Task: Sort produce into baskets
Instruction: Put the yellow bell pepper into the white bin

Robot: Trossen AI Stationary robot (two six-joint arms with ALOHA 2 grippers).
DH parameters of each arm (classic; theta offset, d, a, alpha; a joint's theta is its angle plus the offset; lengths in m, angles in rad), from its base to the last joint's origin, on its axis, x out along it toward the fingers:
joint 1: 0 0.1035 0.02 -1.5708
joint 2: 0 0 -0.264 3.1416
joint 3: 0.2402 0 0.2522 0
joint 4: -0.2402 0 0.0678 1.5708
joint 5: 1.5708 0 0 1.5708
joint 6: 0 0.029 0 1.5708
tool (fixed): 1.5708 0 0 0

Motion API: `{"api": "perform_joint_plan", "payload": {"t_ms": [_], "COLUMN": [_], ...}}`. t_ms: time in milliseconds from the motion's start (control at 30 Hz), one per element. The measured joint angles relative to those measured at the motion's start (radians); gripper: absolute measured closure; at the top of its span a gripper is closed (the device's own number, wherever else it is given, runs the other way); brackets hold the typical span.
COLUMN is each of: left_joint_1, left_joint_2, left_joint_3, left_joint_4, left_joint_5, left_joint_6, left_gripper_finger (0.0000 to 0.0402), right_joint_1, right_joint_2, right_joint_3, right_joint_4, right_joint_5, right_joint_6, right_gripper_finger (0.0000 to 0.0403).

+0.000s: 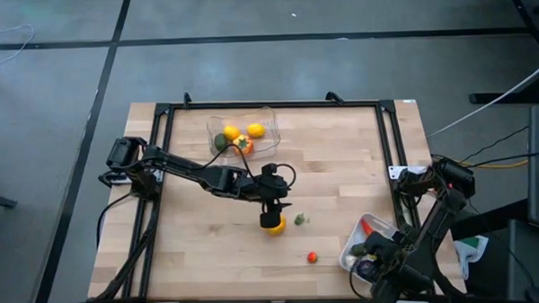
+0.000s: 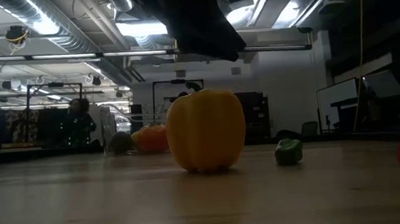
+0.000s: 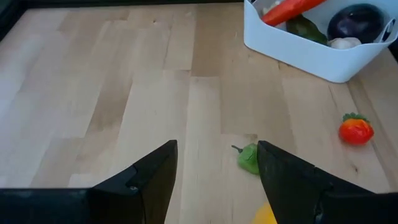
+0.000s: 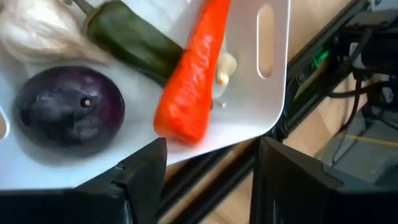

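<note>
Left end effector [image 1: 272, 214] sits mid-counter [image 1: 342, 167] directly over the yellow pepper [image 1: 274, 226], fingers [image 3: 149, 180] spread wide, gripping nothing; pepper stands upright on the wood with a small green piece [image 1: 300, 220] just beside it and a red piece [image 1: 312, 256] nearer the white tray [image 1: 352, 253]. Right end effector [image 1: 381, 269] hovers over the tray, fingers apart and empty, above a purple ball [image 4: 68, 109], red carrot [image 4: 196, 74], green pod [image 4: 134, 40] and garlic [image 4: 37, 31]. Clear tub [image 1: 242, 133] at the far edge holds lemons [image 1: 255, 129] and other pieces.

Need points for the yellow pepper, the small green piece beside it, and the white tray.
yellow pepper [image 2: 206, 130]: low view, middle of its front.
small green piece [image 3: 249, 158]: left wrist view, its body.
white tray [image 3: 311, 56]: left wrist view, outer side wall.
</note>
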Motion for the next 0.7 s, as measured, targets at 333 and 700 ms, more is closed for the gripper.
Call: {"api": "perform_joint_plan", "payload": {"t_ms": [333, 700], "left_joint_1": [0.000, 0.000], "left_joint_2": [-0.009, -0.208], "left_joint_3": [0.000, 0.002], "left_joint_4": [-0.007, -0.206], "left_joint_5": [0.000, 0.000], "left_joint_6": [0.024, 0.073], "left_gripper_finger": [0.0185, 0.0185], "right_joint_1": [-0.149, -0.341], "right_joint_2": [-0.001, -0.003], "right_joint_3": [0.000, 0.000], "right_joint_4": [0.000, 0.009], "right_joint_5": [-0.074, -0.010], "right_joint_6": [-0.343, -0.715], "right_gripper_finger": [0.0150, 0.0150]}}
